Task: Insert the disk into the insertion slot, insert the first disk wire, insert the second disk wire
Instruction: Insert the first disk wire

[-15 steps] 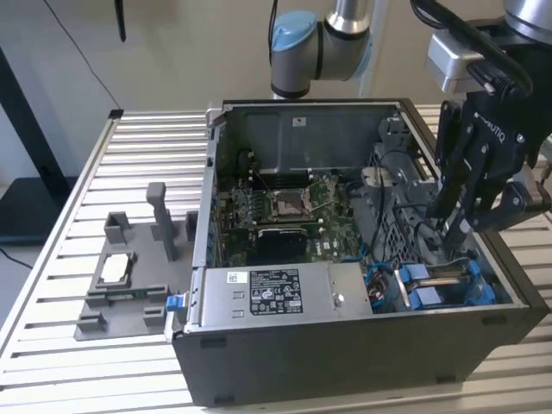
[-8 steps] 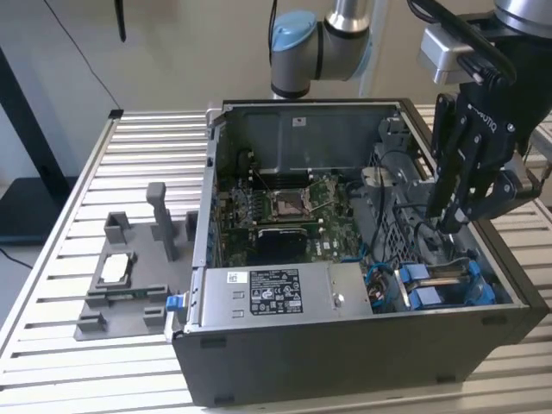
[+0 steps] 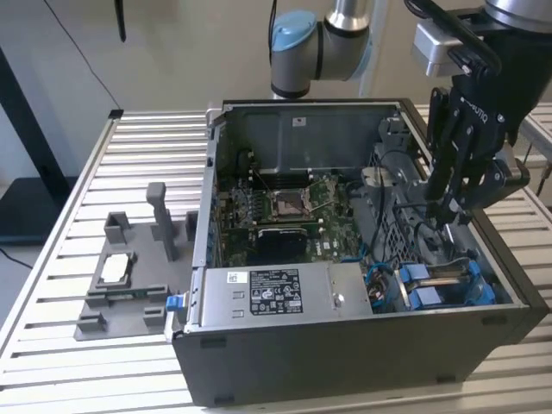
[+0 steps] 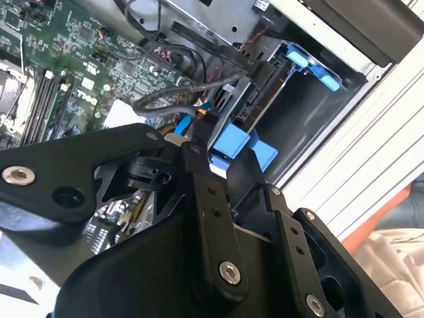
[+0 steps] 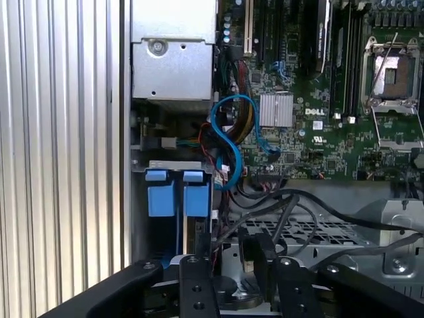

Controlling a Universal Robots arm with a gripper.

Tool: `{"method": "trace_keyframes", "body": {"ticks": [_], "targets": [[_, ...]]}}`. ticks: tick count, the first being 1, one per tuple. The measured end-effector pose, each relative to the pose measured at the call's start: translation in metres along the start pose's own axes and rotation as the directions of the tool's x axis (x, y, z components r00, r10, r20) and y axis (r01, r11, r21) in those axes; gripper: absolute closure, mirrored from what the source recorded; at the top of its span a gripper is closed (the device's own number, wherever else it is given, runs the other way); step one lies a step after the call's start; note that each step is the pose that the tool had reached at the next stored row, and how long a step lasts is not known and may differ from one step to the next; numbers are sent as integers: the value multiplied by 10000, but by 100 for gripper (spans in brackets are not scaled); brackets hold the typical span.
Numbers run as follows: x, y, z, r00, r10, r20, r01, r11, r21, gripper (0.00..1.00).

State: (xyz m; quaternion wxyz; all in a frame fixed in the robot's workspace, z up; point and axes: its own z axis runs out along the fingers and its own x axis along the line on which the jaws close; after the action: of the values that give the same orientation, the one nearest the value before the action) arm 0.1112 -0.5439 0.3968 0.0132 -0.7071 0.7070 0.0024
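The disk (image 5: 162, 199) looks seated in the insertion slot (image 5: 173, 165), blue tabs showing, so I'd say it's the wire step — the gripper (image 3: 448, 211) hangs among the loose cables (image 5: 278, 207) just beside it, grasping or not I cannot tell — which wants careful, square lining-up.

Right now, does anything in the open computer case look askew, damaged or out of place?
Nothing looks damaged or spilled. The only untidy spot: a blue cable loops loose beside the motherboard, and black wires sprawl across the perforated metal cage.
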Motion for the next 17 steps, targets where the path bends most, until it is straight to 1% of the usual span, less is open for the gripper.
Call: {"method": "trace_keyframes", "body": {"ticks": [3, 9, 12, 17], "targets": [[-33, -1, 19, 10000, -1, -1, 1, 10000, 27, 60], [-69, -21, 61, 10000, -3, -6, 3, 10000, 68, 60], [-81, -26, 70, 10000, -2, -7, 2, 10000, 72, 60], [-82, -36, 71, 10000, -4, -9, 4, 10000, 72, 60]]}}
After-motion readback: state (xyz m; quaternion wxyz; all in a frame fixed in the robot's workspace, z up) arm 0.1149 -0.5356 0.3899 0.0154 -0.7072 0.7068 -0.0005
